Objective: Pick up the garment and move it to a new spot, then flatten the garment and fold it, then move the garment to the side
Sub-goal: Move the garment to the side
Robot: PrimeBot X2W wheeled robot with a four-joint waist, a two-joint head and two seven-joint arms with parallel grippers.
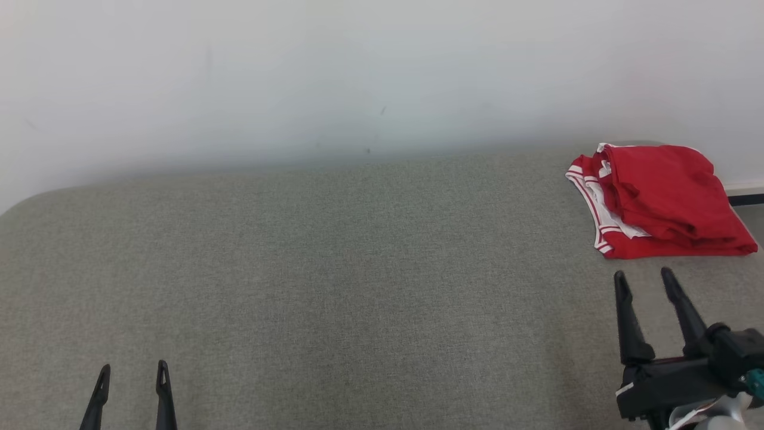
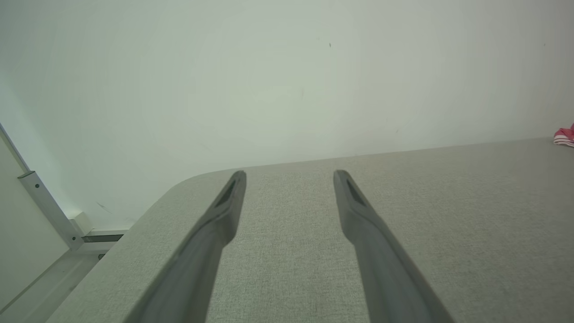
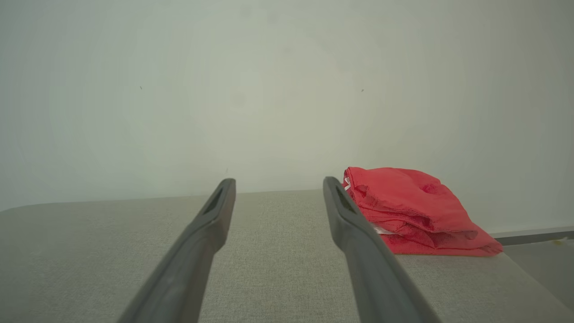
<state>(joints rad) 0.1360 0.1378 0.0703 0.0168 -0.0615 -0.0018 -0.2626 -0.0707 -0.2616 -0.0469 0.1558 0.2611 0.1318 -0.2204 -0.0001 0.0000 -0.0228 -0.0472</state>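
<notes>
The folded red garment (image 1: pixel 668 200) lay at the far right corner of the grey fabric-covered bench (image 1: pixel 358 269), close against the white wall (image 1: pixel 358 71). Its long axis ran roughly left to right, the right end lying somewhat nearer than the left. The edge with white-striped trim faced left, and the plain red layers were stacked toward the right.

The right jaws stood wide apart and empty, their two dark fingers (image 1: pixel 624 322) pointing away toward the wall. The fingertips were close to the near edge of the garment without touching it. In the right wrist view the garment (image 3: pixel 412 211) appeared as a low, creased bundle on the bench (image 3: pixel 269 269), beyond and just right of the right-hand finger (image 3: pixel 345 215).

The left jaws were likewise wide and empty. Their fingers (image 1: pixel 162 388) rose from the near left of the bench, well apart from the garment. In the left wrist view the fingers (image 2: pixel 224 215) pointed over the bare bench surface (image 2: pixel 448 224) toward its rounded far left corner, and a sliver of the garment (image 2: pixel 564 135) showed at the far right edge.
</notes>
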